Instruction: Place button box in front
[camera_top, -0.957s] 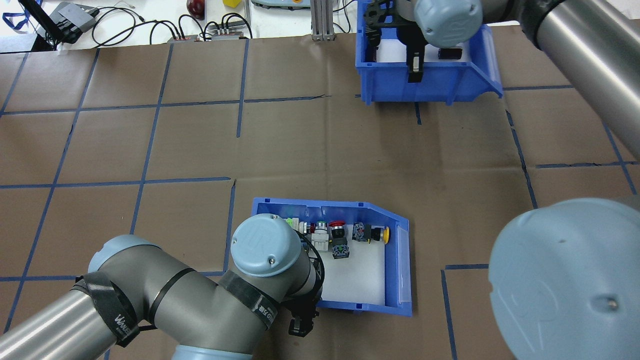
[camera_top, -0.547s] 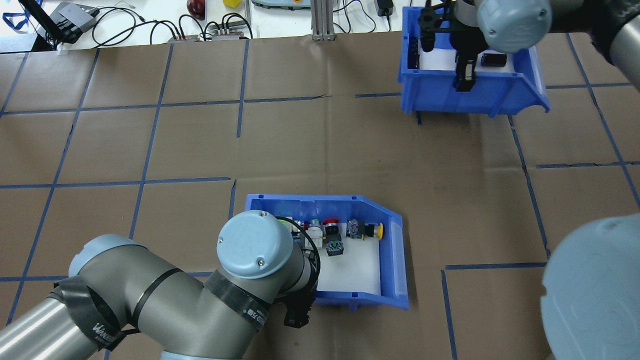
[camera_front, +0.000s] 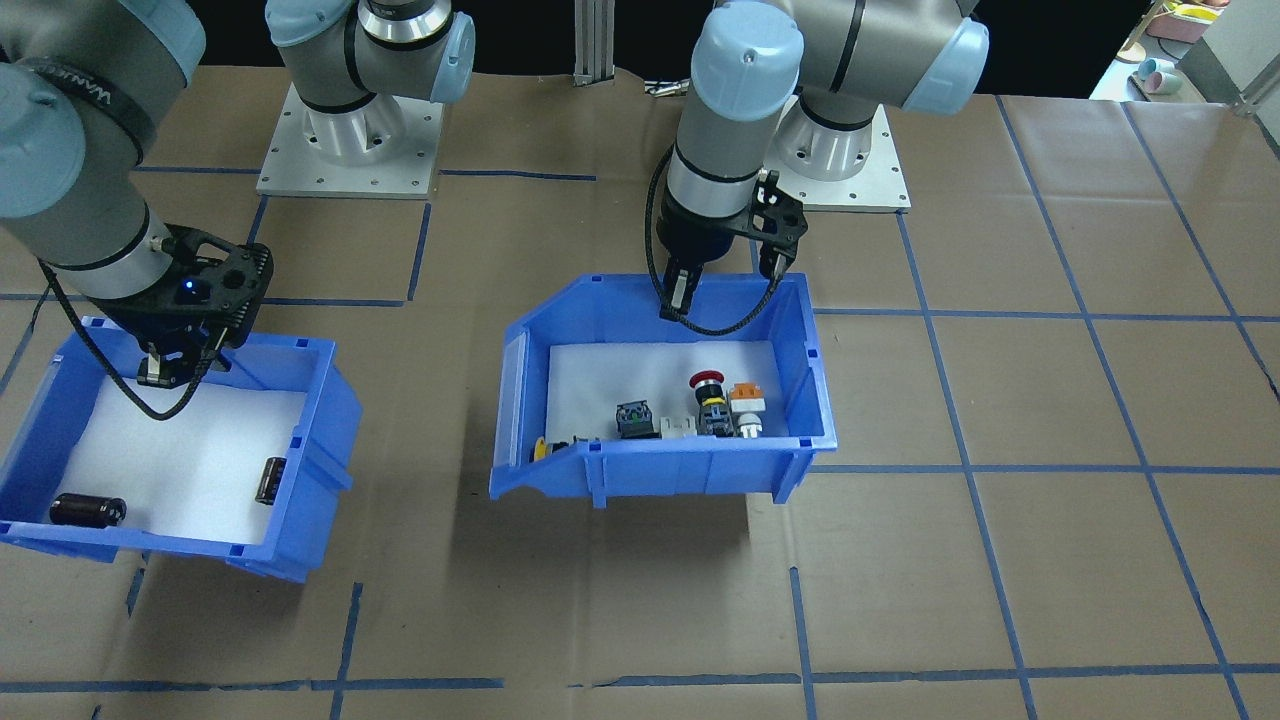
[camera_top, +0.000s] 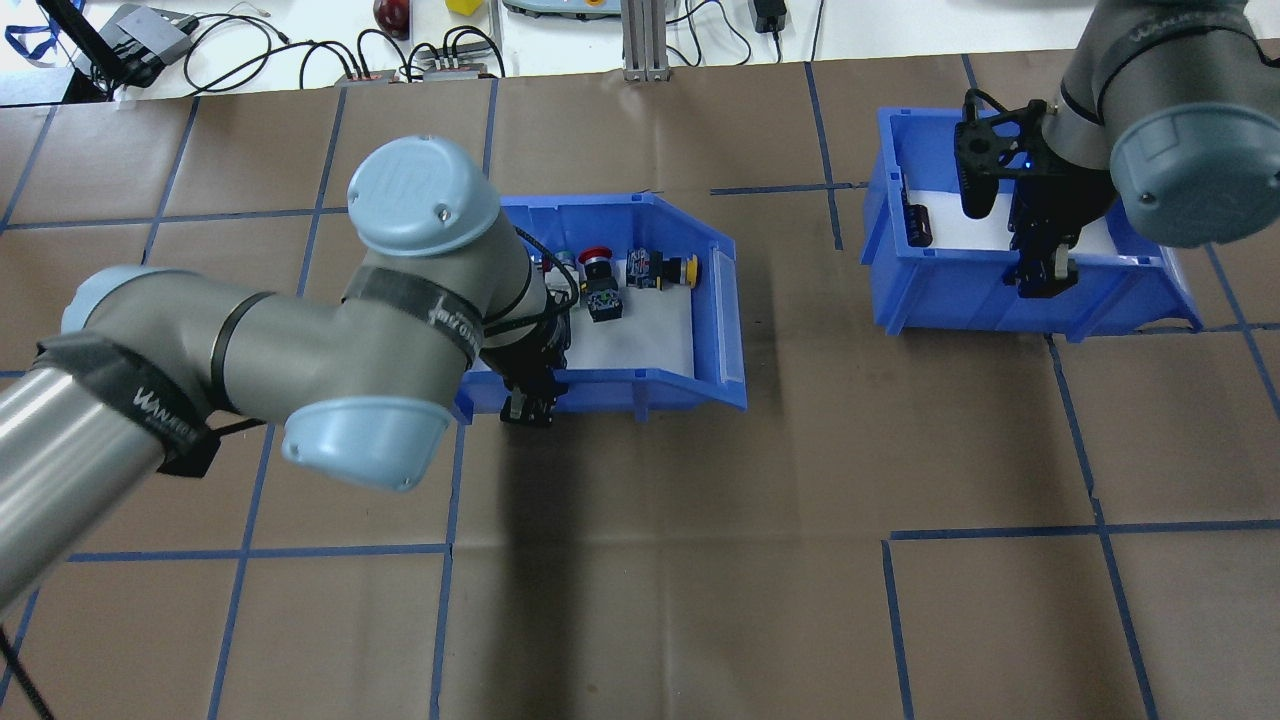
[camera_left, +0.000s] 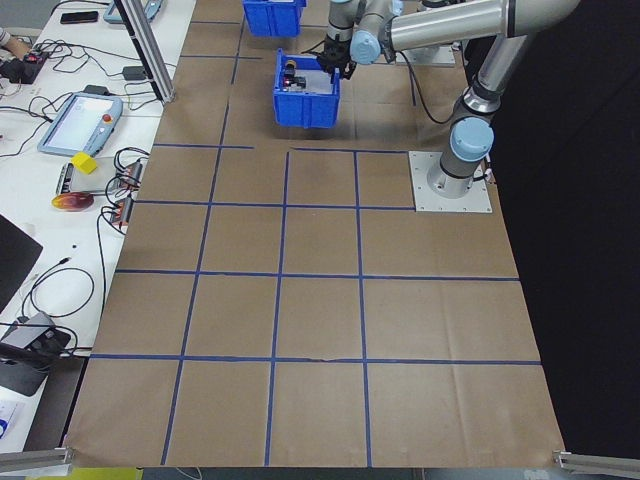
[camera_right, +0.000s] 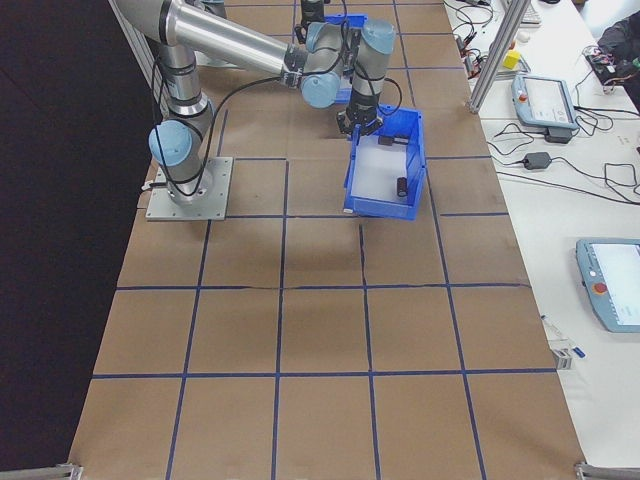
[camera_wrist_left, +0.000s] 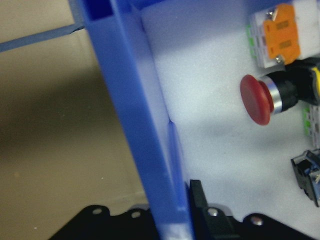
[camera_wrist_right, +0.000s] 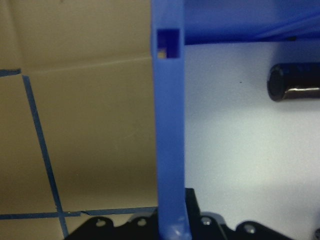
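While lifted (casting shadow), button box (camera_front: 690, 470), left gripper (camera_front: 678, 297) clamping rim

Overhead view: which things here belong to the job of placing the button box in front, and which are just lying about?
Part of the job:
- button box, holding the push-button switches
- left end effector, clamped on its near wall

Just lying about:
- second blue bin with the dark capacitors, gripped by the right end effector
- cables and pendants past the table edge

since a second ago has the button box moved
Yes. In the overhead view the button box has gone up the picture, toward the cables at the table's far edge.
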